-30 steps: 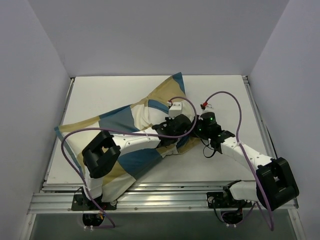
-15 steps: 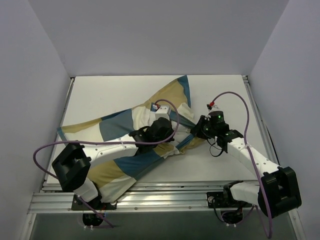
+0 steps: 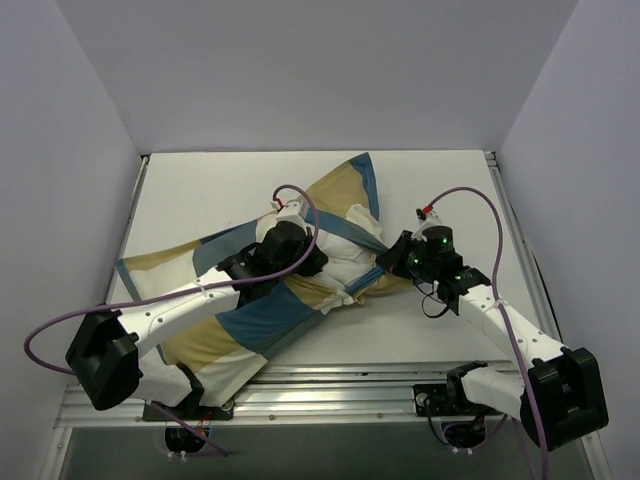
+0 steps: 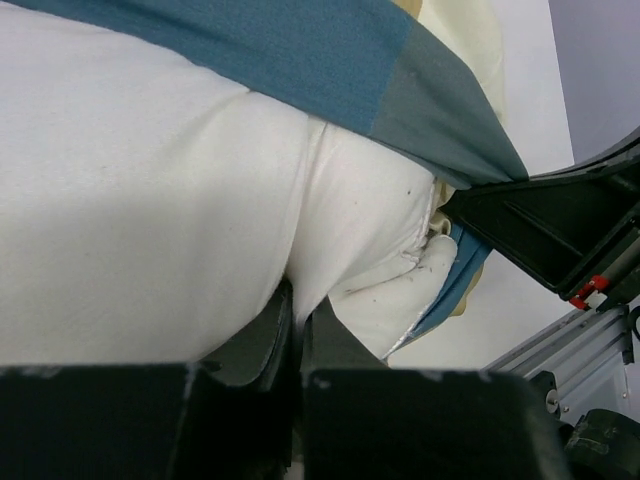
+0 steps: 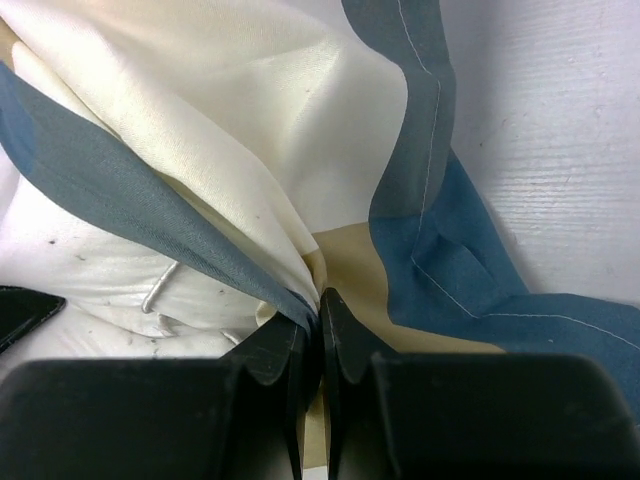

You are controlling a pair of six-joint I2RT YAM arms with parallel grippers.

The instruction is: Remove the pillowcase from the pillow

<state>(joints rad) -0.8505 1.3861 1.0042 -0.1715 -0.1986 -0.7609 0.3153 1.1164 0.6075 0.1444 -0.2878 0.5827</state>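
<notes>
The patchwork pillowcase [image 3: 250, 320] lies diagonally across the table, its open end bunched at the middle right. The white pillow [image 3: 345, 250] bulges out of that opening. My left gripper [image 3: 318, 262] is shut on a fold of the pillow [image 4: 300, 290]; the blue band of the pillowcase [image 4: 300, 60] runs above it. My right gripper [image 3: 392, 262] is shut on the pillowcase edge [image 5: 300, 290] at the opening, with blue and cream cloth [image 5: 420, 240] fanning out from its jaws. The pillow corner [image 5: 100, 280] shows at the left of the right wrist view.
The white table [image 3: 440, 190] is boxed in by grey walls on three sides. A metal rail [image 3: 330, 385] runs along the near edge. Purple cables [image 3: 470, 215] loop over both arms. My right gripper's body [image 4: 560, 230] shows close by in the left wrist view.
My left gripper has moved left and away from the right gripper, drawing the white pillow out of the opening. The right gripper has held the pillowcase edge, barely moving.
</notes>
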